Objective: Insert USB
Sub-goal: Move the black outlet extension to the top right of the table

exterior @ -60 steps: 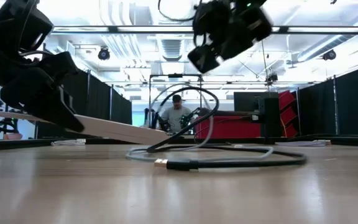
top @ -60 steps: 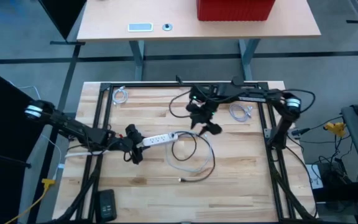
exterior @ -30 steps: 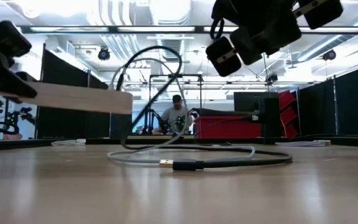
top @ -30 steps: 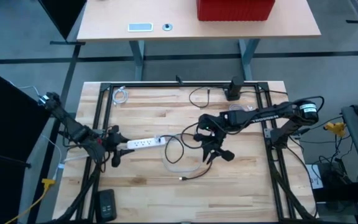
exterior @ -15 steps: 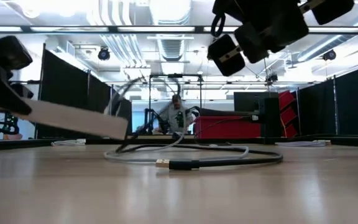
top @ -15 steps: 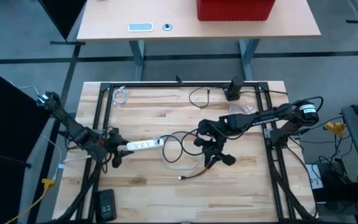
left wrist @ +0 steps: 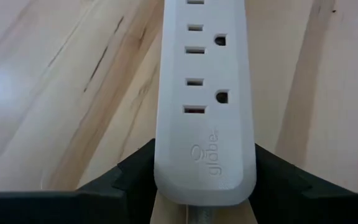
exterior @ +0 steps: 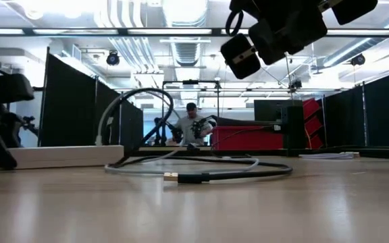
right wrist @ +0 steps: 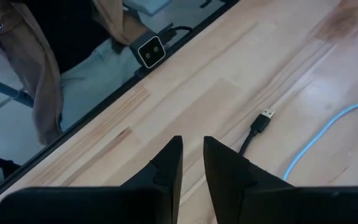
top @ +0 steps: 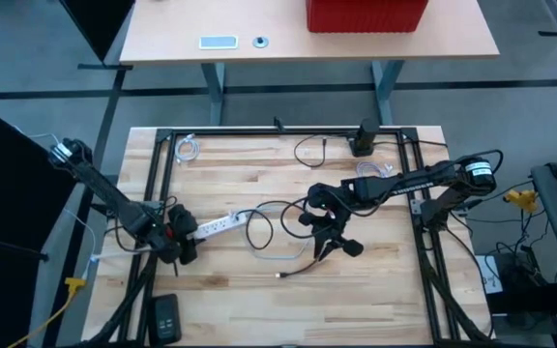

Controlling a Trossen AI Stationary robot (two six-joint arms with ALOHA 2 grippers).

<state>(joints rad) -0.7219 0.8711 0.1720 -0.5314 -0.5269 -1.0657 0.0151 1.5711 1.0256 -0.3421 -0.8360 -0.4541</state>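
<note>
A white power strip (top: 218,224) lies on the wooden table at the left, and my left gripper (top: 182,239) is shut on its near-left end. A grey cable loops across the table's middle (exterior: 140,101). A black USB cable lies on the table with its metal plug (top: 279,276) (exterior: 172,177) free, pointing toward the left. My right gripper (top: 335,244) (exterior: 248,54) hovers above the table to the right of that plug (right wrist: 265,117). A narrow gap shows between its fingers, with nothing in it (right wrist: 192,152). My left gripper pinches the power strip's cord end (left wrist: 205,180) between its two fingers (left wrist: 135,171), one on each long side. The fingers slant down from the table's near-left and lie along the strip. The strip points away from the gripper, outlets up, and lies on the table (exterior: 66,156).
A black metal frame (top: 153,184) borders the table. Small coiled cables lie at the far left (top: 190,148) and far right (top: 375,172); a black block (top: 363,137) stands at the far edge. A person stands by the table's near edge (right wrist: 55,74), next to the low camera (right wrist: 151,51).
My left gripper has sunk and tipped downward toward the table's near-left corner, bringing the power strip from hanging tilted in the air down flat onto the table. The grey cable's loop has shifted left with it. The right gripper has moved toward the table's near edge.
</note>
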